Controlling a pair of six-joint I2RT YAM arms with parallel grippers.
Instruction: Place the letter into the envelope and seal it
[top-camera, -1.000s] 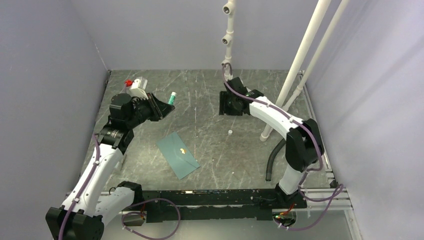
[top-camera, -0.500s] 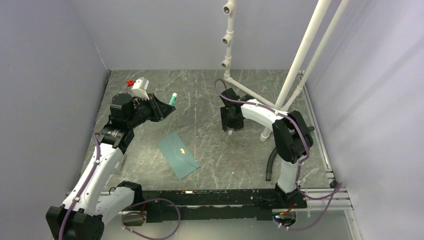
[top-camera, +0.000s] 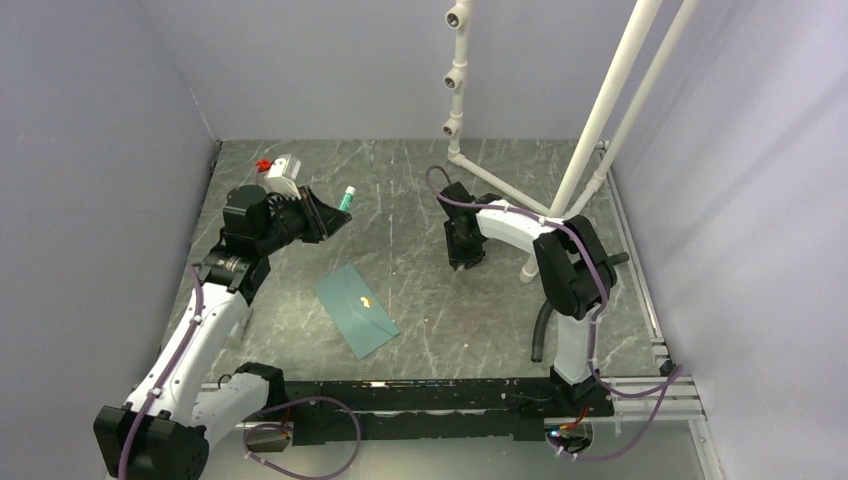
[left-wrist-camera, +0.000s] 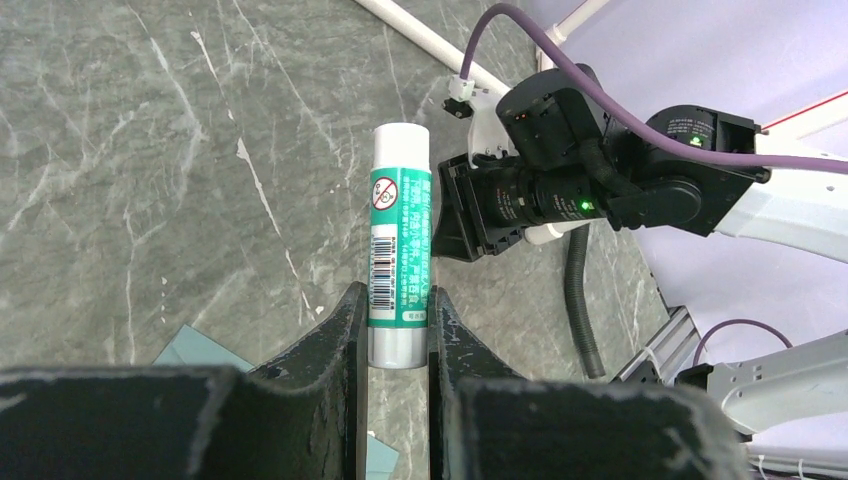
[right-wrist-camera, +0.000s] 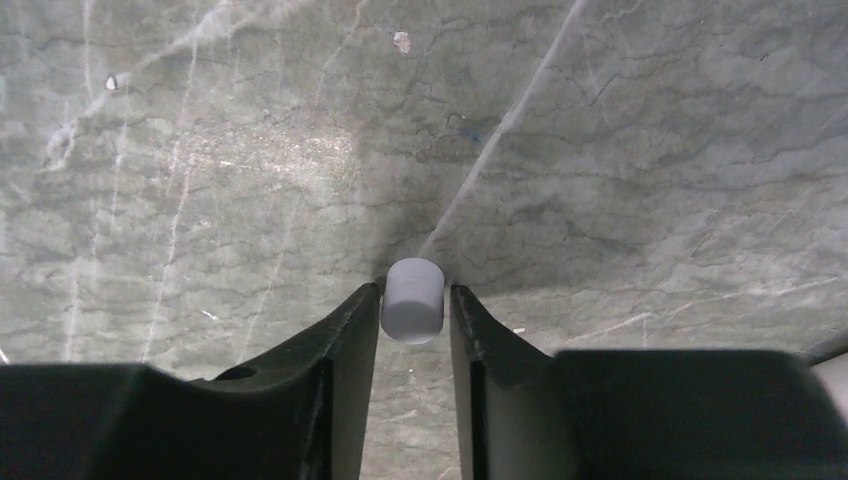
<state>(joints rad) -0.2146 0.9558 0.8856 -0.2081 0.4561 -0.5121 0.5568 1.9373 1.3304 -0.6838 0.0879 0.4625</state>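
Note:
The teal envelope (top-camera: 356, 310) lies flat on the table's left-centre with a small gold mark (top-camera: 365, 301); its corner shows in the left wrist view (left-wrist-camera: 200, 350). The letter is out of view. My left gripper (top-camera: 335, 210) (left-wrist-camera: 395, 300) hovers behind the envelope, shut on a green-and-white glue stick (top-camera: 346, 198) (left-wrist-camera: 400, 240) that points away from it. My right gripper (top-camera: 462, 262) (right-wrist-camera: 413, 295) is down at the table, centre-right. A small white cap (right-wrist-camera: 413, 300) stands between its fingertips with only a sliver of gap on each side. From above, that gripper hides the cap.
White pipes (top-camera: 600, 120) rise from the back right of the table, with a foot near the right arm. A black ribbed hose (top-camera: 543, 320) lies beside the right arm's base. Grey walls close in on three sides. A metal rail (top-camera: 430, 395) runs along the near edge.
The right arm swung in toward the centre and dropped its gripper over the white cap, its jaws narrowing around it. The left arm and glue stick barely moved.

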